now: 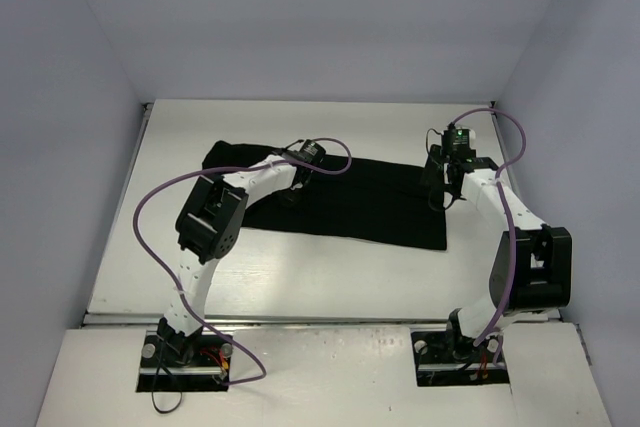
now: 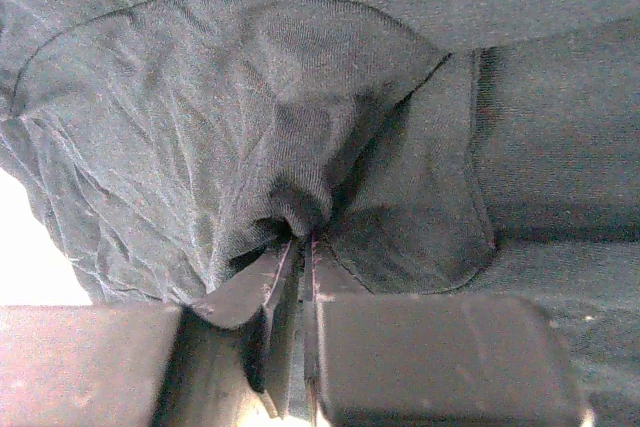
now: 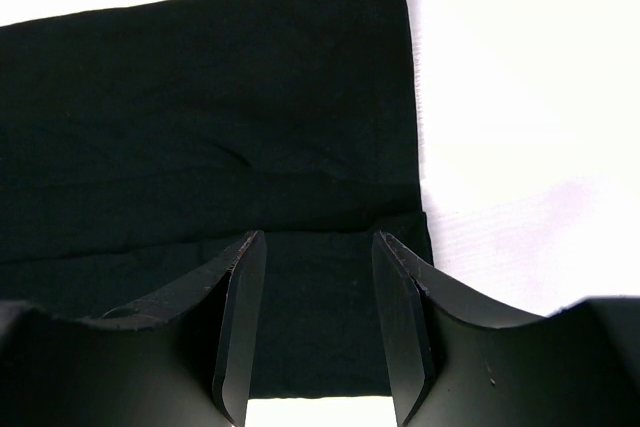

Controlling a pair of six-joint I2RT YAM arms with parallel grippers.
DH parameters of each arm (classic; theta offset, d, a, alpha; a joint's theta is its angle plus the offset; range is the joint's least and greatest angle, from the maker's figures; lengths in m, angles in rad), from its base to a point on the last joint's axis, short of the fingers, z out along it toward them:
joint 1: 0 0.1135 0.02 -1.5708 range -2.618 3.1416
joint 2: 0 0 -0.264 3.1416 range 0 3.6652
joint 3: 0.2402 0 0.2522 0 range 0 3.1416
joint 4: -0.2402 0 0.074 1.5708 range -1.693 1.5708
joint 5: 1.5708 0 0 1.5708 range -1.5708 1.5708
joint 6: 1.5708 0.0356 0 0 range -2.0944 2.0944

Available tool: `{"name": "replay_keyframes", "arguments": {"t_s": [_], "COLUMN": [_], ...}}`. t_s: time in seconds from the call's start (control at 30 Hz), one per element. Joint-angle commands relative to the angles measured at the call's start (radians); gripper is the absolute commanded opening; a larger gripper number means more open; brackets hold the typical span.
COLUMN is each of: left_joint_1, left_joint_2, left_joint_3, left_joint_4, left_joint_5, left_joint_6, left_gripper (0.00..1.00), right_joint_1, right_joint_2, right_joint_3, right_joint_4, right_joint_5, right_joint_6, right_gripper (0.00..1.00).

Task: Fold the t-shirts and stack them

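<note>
1. At the left wrist, the left fingers [image 2: 285,272] are pinched together on a gathered tuck of the black t-shirt [image 2: 230,137]. The cloth puckers up from the tips in wrinkled folds.
2. The right fingers [image 3: 243,317] stand apart with nothing between them but flat black cloth lying underneath. The shirt's straight side edge runs just to their right, and the white bench [image 3: 520,97] lies beyond it. Whether the tips touch the cloth, cannot tell.
3. From above, the shirt lies as a long, flattened band across the middle of the bench. The left fingers are on its left part and the right fingers at its right end. Its left end is a bit rumpled.
4. The bench surface is plain matte white and shows on every side of the shirt.
5. Pale lilac-grey walls [image 1: 320,17] close in the left, right and far sides. Purple cables [image 1: 150,207] loop along both arms.
</note>
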Motion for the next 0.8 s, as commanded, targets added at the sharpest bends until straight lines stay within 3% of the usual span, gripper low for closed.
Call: {"name": "replay_keyframes", "arguments": {"t_s": [0.0,0.4,0.63,0.77], "left_joint_1": [0.035,0.077,0.077,0.077], "left_joint_2": [-0.034,-0.186,-0.226,-0.213], "left_joint_3": [0.052,0.172,0.117,0.098], "left_joint_4": [-0.02,-0.173,-0.263,-0.311], "left_joint_5": [0.017,0.307,0.519,0.629], "left_joint_6": [0.004,-0.049,-0.163,-0.182], "left_gripper": [0.0,0.0,0.0,0.08], "right_joint_1": [-0.002,-0.002,-0.003,-0.003], "right_joint_2": [-0.046,-0.054,-0.058,-0.056], "right_joint_3": [0.001,0.01,0.009,0.004], "right_joint_4": [0.016,0.014,0.014,0.014], "right_joint_5": [0.007,0.007,0.008,0.01], "right_joint_6": [0.007,0.01,0.008,0.008], "right_gripper": [0.45,0.45,0.45,0.45]}}
